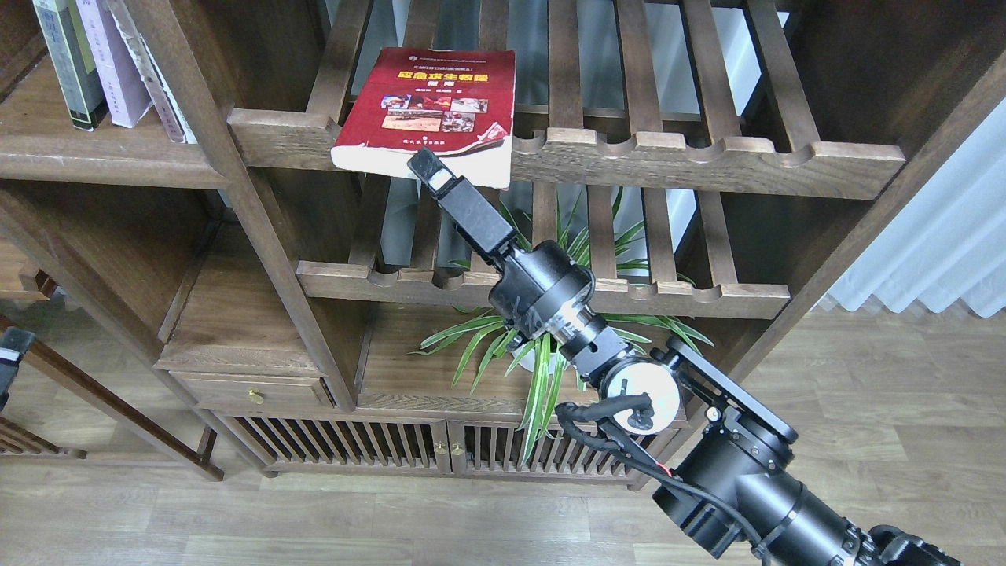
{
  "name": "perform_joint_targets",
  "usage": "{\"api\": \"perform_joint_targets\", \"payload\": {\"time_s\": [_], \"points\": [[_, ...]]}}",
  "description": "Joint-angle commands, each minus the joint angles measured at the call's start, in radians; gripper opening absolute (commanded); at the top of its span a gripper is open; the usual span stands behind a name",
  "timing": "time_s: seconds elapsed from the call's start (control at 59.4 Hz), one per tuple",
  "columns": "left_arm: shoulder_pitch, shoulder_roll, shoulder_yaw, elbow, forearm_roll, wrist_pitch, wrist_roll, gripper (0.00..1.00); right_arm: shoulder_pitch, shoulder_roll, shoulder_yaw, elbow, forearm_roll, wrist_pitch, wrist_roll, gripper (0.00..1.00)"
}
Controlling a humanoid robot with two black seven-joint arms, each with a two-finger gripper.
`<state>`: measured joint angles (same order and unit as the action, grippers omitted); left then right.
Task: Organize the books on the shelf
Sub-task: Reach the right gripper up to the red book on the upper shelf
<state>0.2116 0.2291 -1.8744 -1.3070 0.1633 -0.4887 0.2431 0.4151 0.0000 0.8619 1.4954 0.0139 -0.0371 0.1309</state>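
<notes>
The thick dark red book (432, 102) lies flat on the upper slatted rack (676, 153), its front edge hanging over the rail. My right gripper (429, 165) reaches up from the lower right, and its tip is at the book's front white page edge. It is seen edge-on, so its fingers cannot be told apart. The yellow-green, grey and black book (67, 67) and the pale lavender book (114, 67) stand upright on the solid brown shelf (94, 161) at the upper left. A small dark part of my left arm (9, 358) shows at the left edge.
A worn pale book (157, 86) leans against the upright post (236, 196) beside the lavender one. A lower slatted rack (676, 297) runs under my forearm, with a green potted plant (550, 346) behind it. A drawer (251, 389), slatted cabinet doors (354, 448) and a white curtain (935, 236) are also in view.
</notes>
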Motion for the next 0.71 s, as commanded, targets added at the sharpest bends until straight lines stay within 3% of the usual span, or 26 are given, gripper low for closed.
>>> {"api": "perform_joint_targets", "payload": {"time_s": [0.0, 0.236, 0.336, 0.353, 0.37, 0.471, 0.572, 0.69], "points": [[0.000, 0.004, -0.002, 0.003, -0.001, 0.000, 0.001, 0.99, 0.037, 0.000, 0.002, -0.003, 0.024, -0.021, 0.001, 0.97], [0.000, 0.004, -0.005, 0.003, -0.001, 0.000, 0.001, 0.99, 0.060, 0.000, 0.008, -0.003, 0.032, -0.027, 0.001, 0.95], [0.000, 0.004, -0.005, 0.003, -0.001, 0.000, 0.001, 0.99, 0.060, 0.000, 0.012, -0.003, 0.037, -0.037, 0.001, 0.84], [0.000, 0.004, -0.005, 0.003, -0.001, 0.000, 0.001, 0.99, 0.060, 0.000, 0.012, -0.004, 0.038, -0.037, 0.001, 0.82], [0.000, 0.004, -0.005, 0.003, -0.001, 0.000, 0.001, 0.99, 0.059, 0.000, 0.017, -0.003, 0.053, -0.035, 0.000, 0.67], [0.000, 0.004, -0.006, 0.003, -0.001, 0.000, 0.001, 0.99, 0.050, 0.000, 0.025, -0.003, 0.064, -0.037, -0.005, 0.44], [0.000, 0.004, -0.006, 0.006, -0.001, 0.000, 0.001, 0.99, 0.031, 0.000, 0.045, -0.004, 0.067, -0.021, -0.019, 0.07], [0.000, 0.004, 0.015, 0.035, -0.014, 0.000, 0.001, 0.99, -0.010, 0.000, 0.054, 0.000, 0.070, 0.041, -0.057, 0.04]]}}
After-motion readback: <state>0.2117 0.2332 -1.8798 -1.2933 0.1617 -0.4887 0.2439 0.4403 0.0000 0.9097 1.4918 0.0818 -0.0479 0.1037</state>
